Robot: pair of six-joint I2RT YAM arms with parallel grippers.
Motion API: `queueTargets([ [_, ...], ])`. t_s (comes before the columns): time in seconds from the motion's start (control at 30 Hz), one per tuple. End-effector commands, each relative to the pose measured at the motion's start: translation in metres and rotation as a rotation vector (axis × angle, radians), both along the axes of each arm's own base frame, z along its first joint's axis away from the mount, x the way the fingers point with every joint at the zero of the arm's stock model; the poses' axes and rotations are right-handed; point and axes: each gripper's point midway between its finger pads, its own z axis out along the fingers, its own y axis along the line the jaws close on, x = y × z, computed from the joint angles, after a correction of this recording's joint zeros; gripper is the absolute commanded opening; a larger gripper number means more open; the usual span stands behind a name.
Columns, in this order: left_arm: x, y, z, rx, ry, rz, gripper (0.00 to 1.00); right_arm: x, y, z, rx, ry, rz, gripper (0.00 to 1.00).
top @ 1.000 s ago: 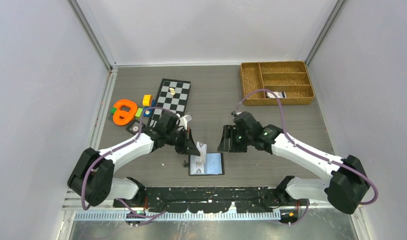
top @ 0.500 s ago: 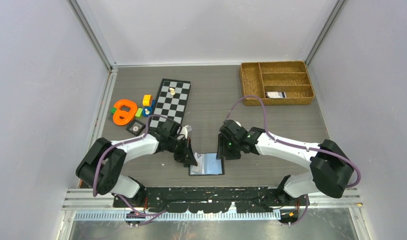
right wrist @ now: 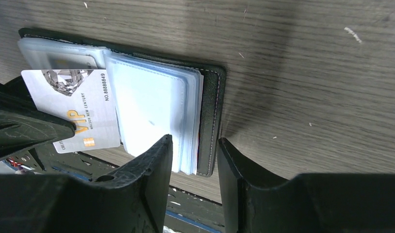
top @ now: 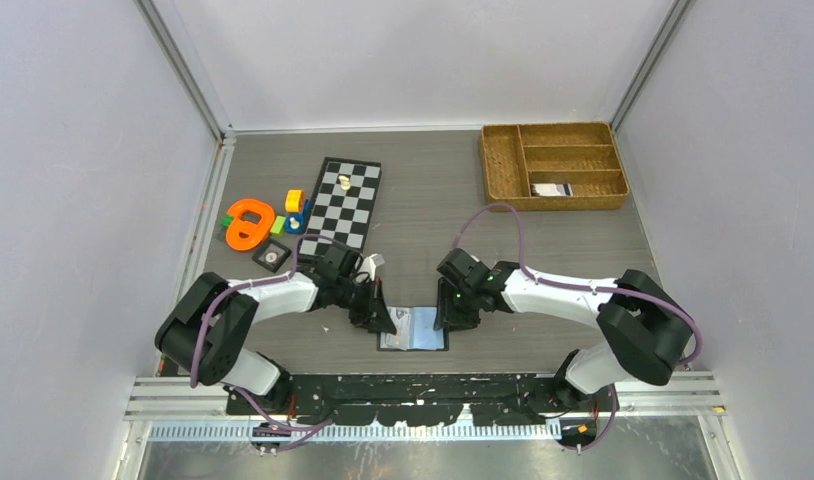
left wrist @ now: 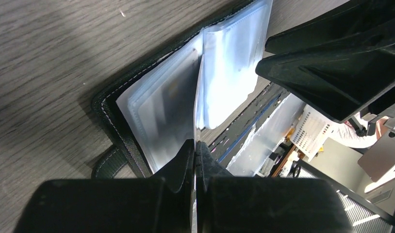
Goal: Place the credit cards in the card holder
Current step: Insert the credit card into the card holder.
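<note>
Left gripper [left wrist: 194, 145]: clamped onto whitish-grey rectangular plastic card [right wrist: 74, 107] marked VIP, card seen edge-on between the fingers, poised over left half of clear sleeves [right wrist: 152, 107]. Right gripper [right wrist: 193, 145]: jaws partly apart, straddling right edge of small black leather-like folding card holder [right wrist: 211, 111]. Holder lying open on grey wood-grain table [top: 433, 200], near front edge, between both arms. Second small card [top: 551, 189] in brown woven divided tray [top: 548, 128], far right.

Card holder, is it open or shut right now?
Open. The card holder lies spread on the table, black cover down, its clear sleeves fanned apart.
</note>
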Motion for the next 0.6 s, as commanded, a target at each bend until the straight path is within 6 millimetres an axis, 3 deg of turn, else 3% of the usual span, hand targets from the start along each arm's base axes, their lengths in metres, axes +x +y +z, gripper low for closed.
queueTargets([
  [0.0, 0.0017, -0.0033, -0.0020, -0.034, -0.005, 0.012, 0.00, -0.0002, 0.0135, -0.0014, 0.058, 0.007, 0.000, 0.43],
  [0.27, 0.0043, -0.0061, -0.0012, -0.053, -0.005, 0.040, 0.00, -0.0006, 0.0154, -0.0032, 0.063, 0.015, -0.001, 0.36],
  [0.57, 0.0086, -0.0099, 0.0044, -0.108, -0.024, 0.107, 0.00, 0.0015, 0.0067, -0.0098, 0.013, 0.016, -0.041, 0.35],
])
